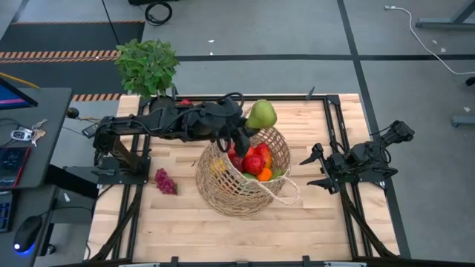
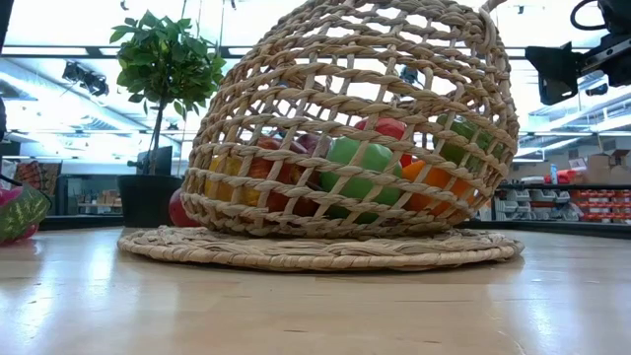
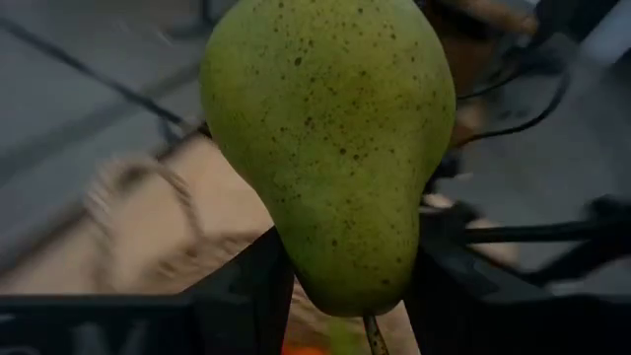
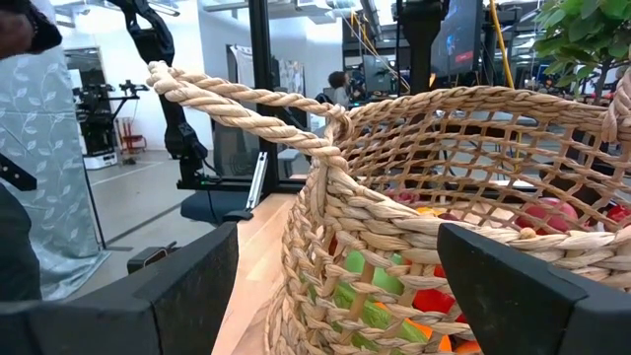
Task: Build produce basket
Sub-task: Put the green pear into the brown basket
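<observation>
Green pear [image 3: 330,148] hides the left gripper [image 3: 340,286] tips above basket [image 1: 223,189]

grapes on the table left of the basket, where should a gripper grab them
From straight above, across the middle of the grapes: the dark red bunch lies flat on bare wood, apart from the basket, so both sides are free. The left gripper is shut on the pear and must release it first.
</observation>
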